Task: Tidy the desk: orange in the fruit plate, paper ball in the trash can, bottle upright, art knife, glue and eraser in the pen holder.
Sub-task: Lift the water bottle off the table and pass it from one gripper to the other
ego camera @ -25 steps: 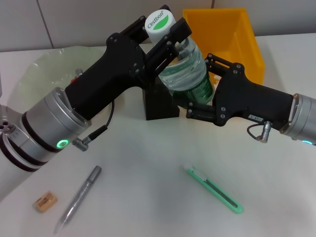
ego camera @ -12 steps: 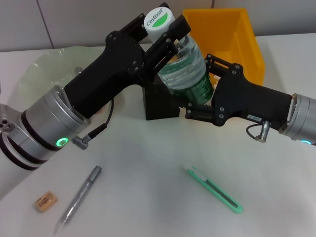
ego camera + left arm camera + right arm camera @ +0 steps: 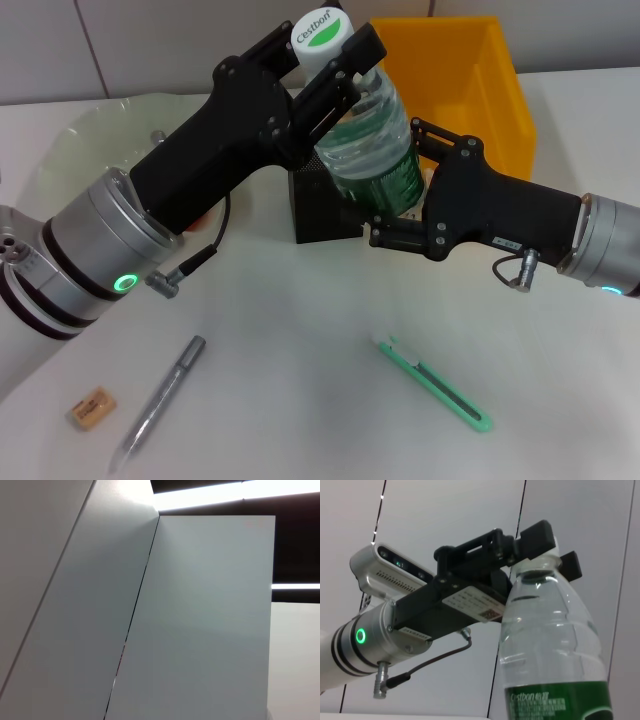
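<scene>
The bottle (image 3: 368, 135) leans much as it did a second ago, its white cap (image 3: 322, 34) up and its base down toward the desk (image 3: 300, 350) in front of the black pen holder (image 3: 318, 208). The left gripper (image 3: 335, 62) is clamped on the neck just under the cap, as the right wrist view also shows. The right gripper (image 3: 400, 195) is closed around the lower body at the green label, steadying the base from the side. Both arms have hardly moved, so the righting step has barely advanced. It does not look done: the bottle leans slightly, and whether its base touches the desk cannot be told.

Behind the right gripper sits the orange trash can (image 3: 500, 90); beside the left arm lies the pale green fruit plate (image 3: 90, 140). Well below both grippers, toward the robot, the green art knife (image 3: 432, 382), a grey glue pen (image 3: 160, 400) and the eraser (image 3: 91, 408) lie loose on the desk, none yet in the pen holder.
</scene>
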You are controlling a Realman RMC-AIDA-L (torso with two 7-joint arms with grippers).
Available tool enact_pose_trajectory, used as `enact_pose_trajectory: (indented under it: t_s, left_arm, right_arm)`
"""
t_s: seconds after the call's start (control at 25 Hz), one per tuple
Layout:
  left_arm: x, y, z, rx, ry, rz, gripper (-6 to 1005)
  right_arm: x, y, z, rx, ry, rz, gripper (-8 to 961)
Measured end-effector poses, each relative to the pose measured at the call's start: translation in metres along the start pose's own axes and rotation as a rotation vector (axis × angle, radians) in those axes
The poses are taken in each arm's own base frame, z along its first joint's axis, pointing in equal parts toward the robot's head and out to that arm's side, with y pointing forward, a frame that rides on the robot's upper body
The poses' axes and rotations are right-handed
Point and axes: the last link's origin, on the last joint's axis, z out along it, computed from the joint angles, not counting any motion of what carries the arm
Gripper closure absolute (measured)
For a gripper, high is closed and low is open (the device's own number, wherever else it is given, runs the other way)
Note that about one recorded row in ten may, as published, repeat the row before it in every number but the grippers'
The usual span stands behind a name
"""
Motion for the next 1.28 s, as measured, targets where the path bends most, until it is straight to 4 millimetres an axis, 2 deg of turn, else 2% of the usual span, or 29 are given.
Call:
enact_pose_trajectory:
  t_s: [1.28]
  left_arm:
    - [0.011,0.004,0.012,-0.047,0.049,0.012,565]
  right_arm:
    - [0.005,0.003,0.000,0.009,0.016,0.007,169]
